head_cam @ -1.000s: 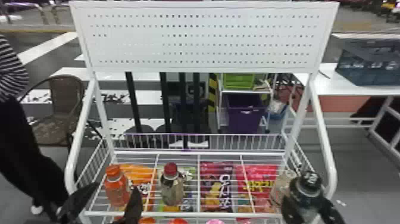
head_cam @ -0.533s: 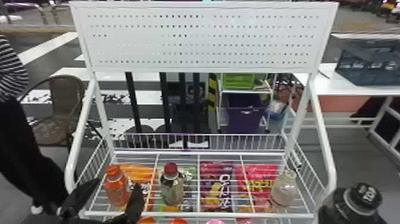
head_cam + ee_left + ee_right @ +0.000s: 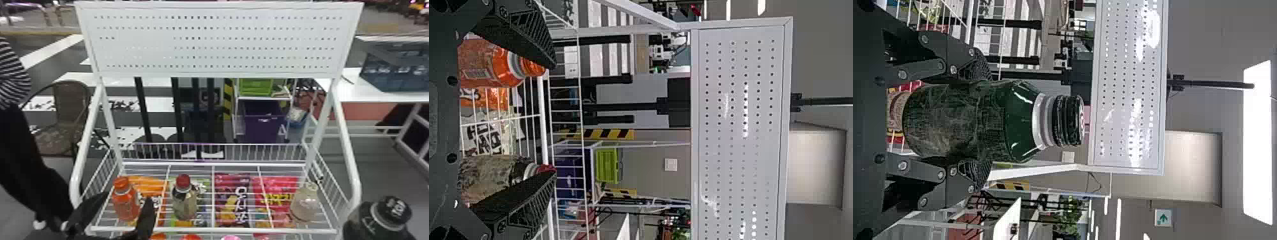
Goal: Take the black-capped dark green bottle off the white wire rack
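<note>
While clear of the white wire rack [image 3: 210,230], holding the black-capped dark green bottle [image 3: 1015,120] upright.
Clamped from both sides in the right claw [image 3: 979,119], likely against tipping; held outside, near the side rail [image 3: 348,156], probably the nearest snag. Holding the left claw [image 3: 554,118] wide near the orange bottle [image 3: 489,62], with red-capped bottle [image 3: 185,204] and pale bottle [image 3: 304,204] also racked.

I have the dark green bottle [image 3: 953,120] upright in my right gripper [image 3: 978,120], one finger pressed to each side of its body, the black cap [image 3: 1070,121] clear above both. Past the cap I see the lower edge of the rack's perforated panel [image 3: 1128,100], near the corner where a white post [image 3: 1038,172] meets it. Farther off are a leafy plant [image 3: 1068,215], a green-and-white sign [image 3: 1163,218] and a bright light [image 3: 1259,140].
</note>
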